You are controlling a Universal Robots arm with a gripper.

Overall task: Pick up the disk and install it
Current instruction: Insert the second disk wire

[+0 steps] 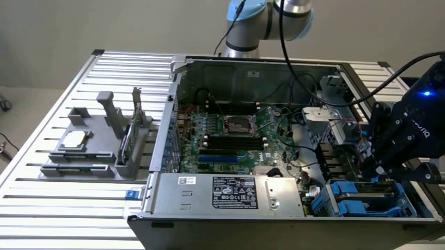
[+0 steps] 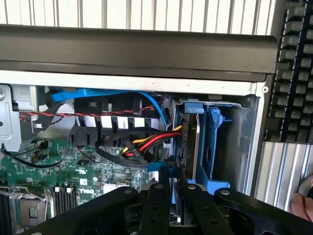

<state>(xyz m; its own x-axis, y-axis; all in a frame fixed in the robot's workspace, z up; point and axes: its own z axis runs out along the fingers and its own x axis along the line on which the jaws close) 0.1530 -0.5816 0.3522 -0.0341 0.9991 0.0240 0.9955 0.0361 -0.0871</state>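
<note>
Standing on edge in the blue drive bay (image 2: 215, 147) at the corner of the open computer case (image 1: 230, 213), the disk (image 2: 189, 142) shows in the wrist view as a narrow dark slab with a bright blue carrier frame at its end and sides. In the exterior view its blue carrier (image 1: 365, 200) sits low at the exterior view's right end of the case, just beside the grey power supply box (image 1: 226, 192) with its white-and-black label. A bundle of red, yellow and black wires (image 2: 146, 142) runs up to the drive's near side, and a flat blue cable (image 2: 107, 94) passes behind it.

The pincer (image 2: 171, 188) hangs directly over the drive, its two black fingers (image 2: 159, 205) drawn close together around the blue edge of the carrier; I cannot tell whether they actually grip it. In the exterior view the black wrist (image 1: 407, 140) reaches down into that corner, a blue light glowing on its housing.

Further out lie the green motherboard (image 1: 230, 138) and, on the slatted metal worktop (image 1: 49, 208), a grey holder (image 1: 94, 151) carrying a small silver chip (image 1: 75, 139) and an upright green card (image 1: 127, 138).
</note>
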